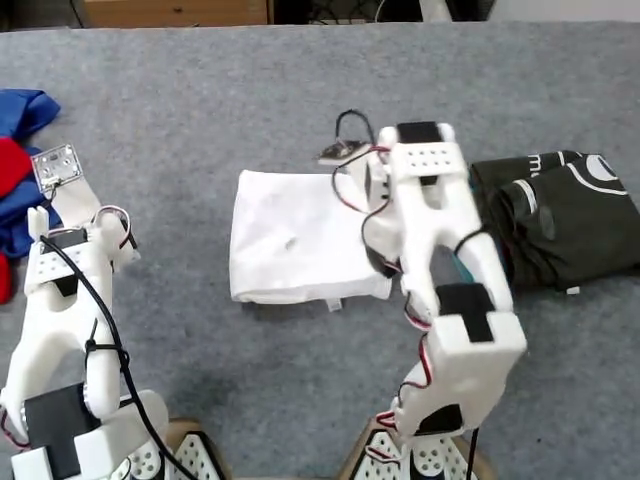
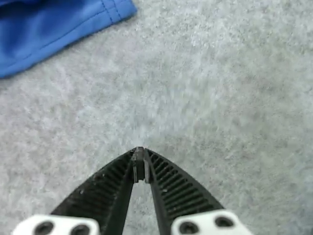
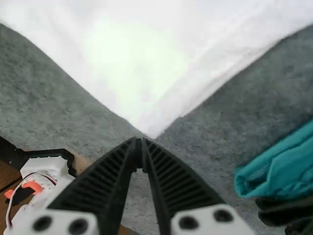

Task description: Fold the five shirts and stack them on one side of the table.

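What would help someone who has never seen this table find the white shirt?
On the grey felt-covered table, look near the middle, beside the right arm. The folded white cloth shirt lies flat there alone, unlike the dark folded pile and the blue-and-red heap.

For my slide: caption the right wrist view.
Right gripper, shut, by a corner of the white shirt; teal shirt nearby.

I see my right pincer (image 3: 140, 149) with its ribbed black fingers (image 3: 107, 181) pressed together. The tips sit right at the corner of the white shirt (image 3: 146, 58), which is spread on the grey worktop (image 3: 44, 98). A bunched teal cloth (image 3: 274, 171) lies near, apart from the shirt.
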